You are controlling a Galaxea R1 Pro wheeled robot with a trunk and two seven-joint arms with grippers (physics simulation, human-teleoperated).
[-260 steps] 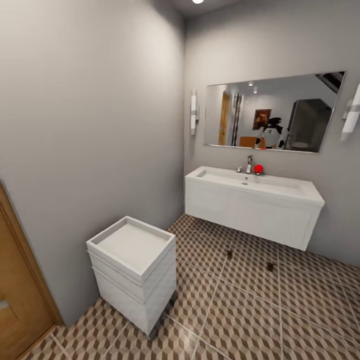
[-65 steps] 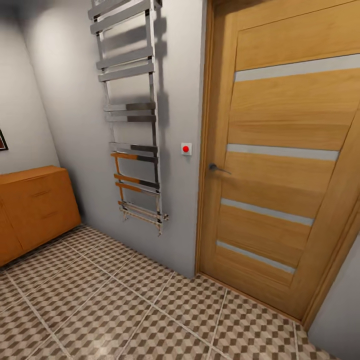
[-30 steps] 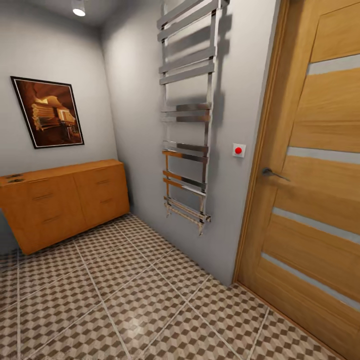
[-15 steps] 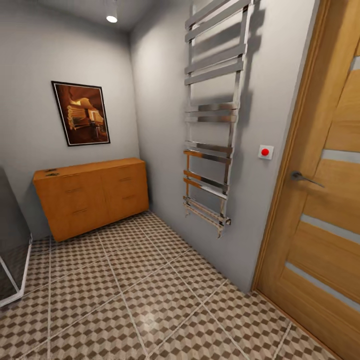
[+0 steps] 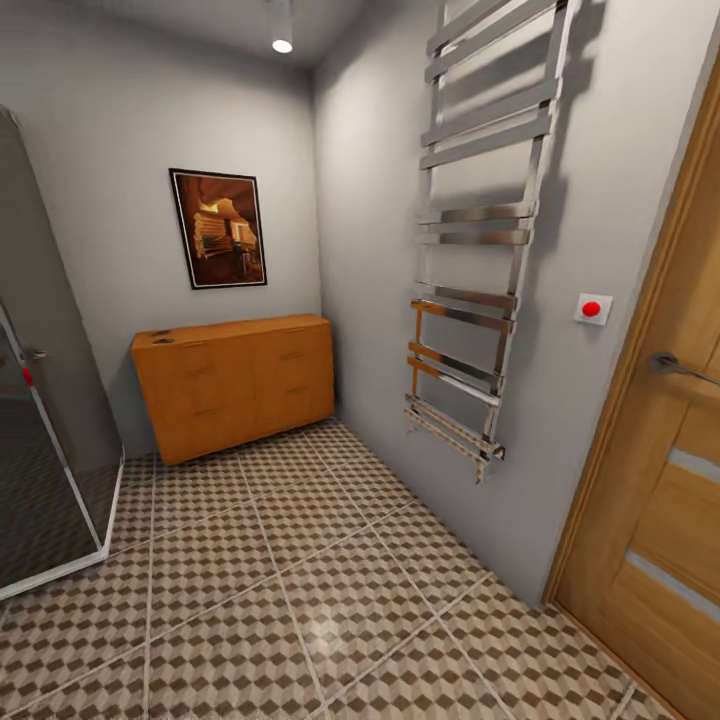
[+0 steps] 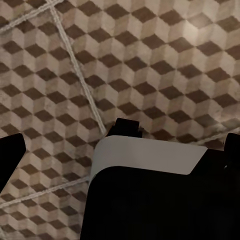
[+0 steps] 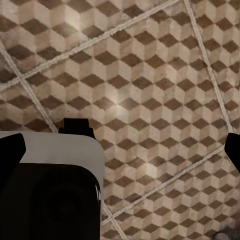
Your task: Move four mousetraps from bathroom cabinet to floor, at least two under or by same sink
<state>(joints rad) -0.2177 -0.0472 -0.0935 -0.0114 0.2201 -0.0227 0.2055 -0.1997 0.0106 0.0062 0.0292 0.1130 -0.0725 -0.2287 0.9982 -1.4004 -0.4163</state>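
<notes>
The orange-brown cabinet [image 5: 235, 385] stands against the far wall in the head view, under a framed picture. On its top, at the left end, lie small dark specks [image 5: 160, 334] that may be mousetraps; they are too small to tell. The cube-patterned bathroom floor [image 5: 300, 580] stretches from me to the cabinet. The bathroom sink is out of view. My left gripper [image 6: 120, 152] and my right gripper [image 7: 121, 150] both hang open above the tiles with nothing between their black fingertips [image 6: 10, 155] [image 7: 10, 150].
A glass shower enclosure [image 5: 45, 480] stands at the left. On the right wall hang a chrome towel rail [image 5: 470, 330] and a red button [image 5: 592, 309], beside a wooden door [image 5: 670, 480]. Part of my own white and black body [image 6: 145, 190] shows below the wrists.
The head view has swung left, away from the sink and past the door. The cabinet now sits nearer the picture's middle and the shower glass has come in at the left.
</notes>
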